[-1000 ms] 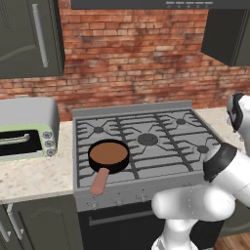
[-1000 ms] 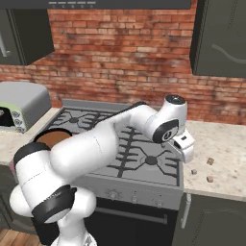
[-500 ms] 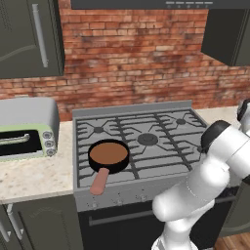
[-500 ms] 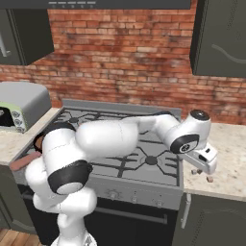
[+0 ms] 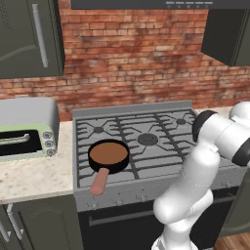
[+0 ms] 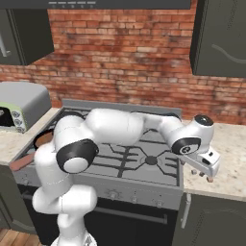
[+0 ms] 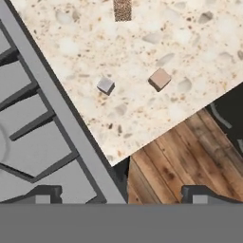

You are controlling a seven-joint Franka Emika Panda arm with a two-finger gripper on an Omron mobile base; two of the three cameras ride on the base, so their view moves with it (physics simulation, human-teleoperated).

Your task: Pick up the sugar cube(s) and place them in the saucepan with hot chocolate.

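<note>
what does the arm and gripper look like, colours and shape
The arm is glossy white with rounded, bulbous segments and dark grey to black joint caps. The gripper has a white boxy hand with two small dark finger tips. No cables are visible, but there is a small logo on the wrist joint cap.

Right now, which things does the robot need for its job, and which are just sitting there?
For the job:
- grey sugar cube
- tan sugar cube
- brown speckled sugar cube
- saucepan with hot chocolate
- gripper, open above the cubes

Just sitting there:
- toaster oven
- stove
</note>
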